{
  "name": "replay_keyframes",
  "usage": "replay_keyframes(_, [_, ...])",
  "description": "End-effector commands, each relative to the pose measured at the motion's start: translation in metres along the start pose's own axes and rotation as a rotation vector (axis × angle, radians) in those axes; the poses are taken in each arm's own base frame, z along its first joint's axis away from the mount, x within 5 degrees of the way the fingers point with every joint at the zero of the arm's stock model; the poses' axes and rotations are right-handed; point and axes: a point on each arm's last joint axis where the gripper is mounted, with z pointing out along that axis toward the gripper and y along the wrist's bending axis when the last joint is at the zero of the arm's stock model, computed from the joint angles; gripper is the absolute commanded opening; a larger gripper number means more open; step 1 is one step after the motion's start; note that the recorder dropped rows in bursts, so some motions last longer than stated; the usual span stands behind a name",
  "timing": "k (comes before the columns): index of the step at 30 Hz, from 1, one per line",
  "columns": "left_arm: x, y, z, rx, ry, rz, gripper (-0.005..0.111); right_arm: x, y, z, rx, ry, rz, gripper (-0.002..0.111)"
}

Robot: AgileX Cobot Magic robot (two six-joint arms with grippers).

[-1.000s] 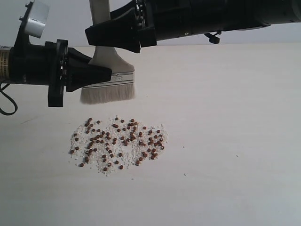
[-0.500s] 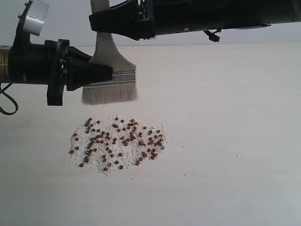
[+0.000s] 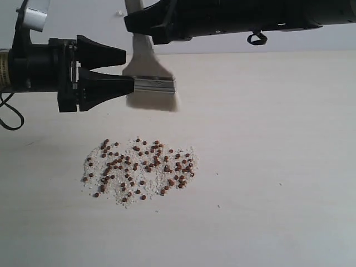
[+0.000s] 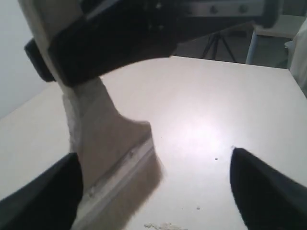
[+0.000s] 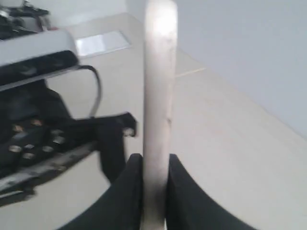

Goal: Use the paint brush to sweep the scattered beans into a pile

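The paint brush (image 3: 150, 83) hangs bristles-down above the table, its pale handle (image 5: 159, 72) clamped between the jaws of my right gripper (image 3: 133, 23), which is shut on it. My left gripper (image 3: 125, 70) stands open just left of the brush's metal band. In the left wrist view its dark fingertips (image 4: 43, 196) are spread wide, with the brush (image 4: 110, 148) close beside one of them but not pinched. The beans (image 3: 139, 167) lie scattered among whitish crumbs on the table, below and in front of the bristles.
The pale table (image 3: 267, 139) stretches bare to the right of the beans. The left arm's black body (image 5: 43, 143) sits to the left of the brush. A cable loop (image 3: 8, 119) hangs at the far left.
My left gripper has opened and let go of the brush. My right gripper has shut on the handle. The brush has shifted right and slightly up.
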Motion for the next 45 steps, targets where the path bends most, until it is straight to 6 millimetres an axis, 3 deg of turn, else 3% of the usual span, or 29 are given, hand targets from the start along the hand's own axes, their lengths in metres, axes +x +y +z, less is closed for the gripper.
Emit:
replay_keyframes(1, [-0.003, 0.014, -0.018, -0.084, -0.029, -0.010, 0.054, -0.012, -0.018, -0.012, 0.290, 0.056, -0.163, 0.000])
replay_keyframes(2, [-0.002, 0.017, -0.023, -0.100, -0.031, -0.015, 0.045, -0.013, -0.022, -0.015, 0.344, 0.072, -0.187, 0.000])
replay_keyframes(5, [0.000, 0.024, -0.038, -0.145, -0.032, -0.070, 0.001, -0.018, -0.032, -0.026, 0.524, 0.125, -0.235, 0.000])
replay_keyframes(11, [-0.013, 0.022, -0.060, -0.237, -0.100, -0.179, 0.000, -0.030, -0.042, -0.059, 0.858, 0.175, -0.193, 0.000])
replay_keyframes(14, [-0.018, 0.013, -0.073, -0.459, -0.060, -0.182, 0.000, -0.033, -0.037, -0.079, 0.988, 0.204, -0.183, 0.000])
replay_keyframes(20, [-0.041, -0.041, -0.107, -0.798, -0.184, -0.184, 0.000, -0.046, -0.008, -0.107, 1.175, 0.205, -0.173, 0.000])
replay_keyframes(28, [-0.033, -0.124, -0.146, -1.108, -0.377, -0.112, 0.000, -0.070, 0.047, -0.107, 1.231, 0.169, -0.216, 0.000])
replay_keyframes(31, [-0.030, -0.151, -0.159, -1.218, -0.360, -0.053, 0.000, -0.074, 0.065, -0.105, 1.260, 0.199, -0.257, 0.000])
replay_keyframes(39, [-0.029, -0.187, -0.175, -1.334, -0.370, -0.037, 0.000, -0.075, 0.088, -0.101, 1.332, 0.226, -0.274, 0.000])
replay_keyframes(45, [0.001, -0.196, -0.178, -1.393, -0.383, -0.102, 0.000, -0.069, 0.096, -0.114, 1.367, 0.190, -0.256, 0.000])
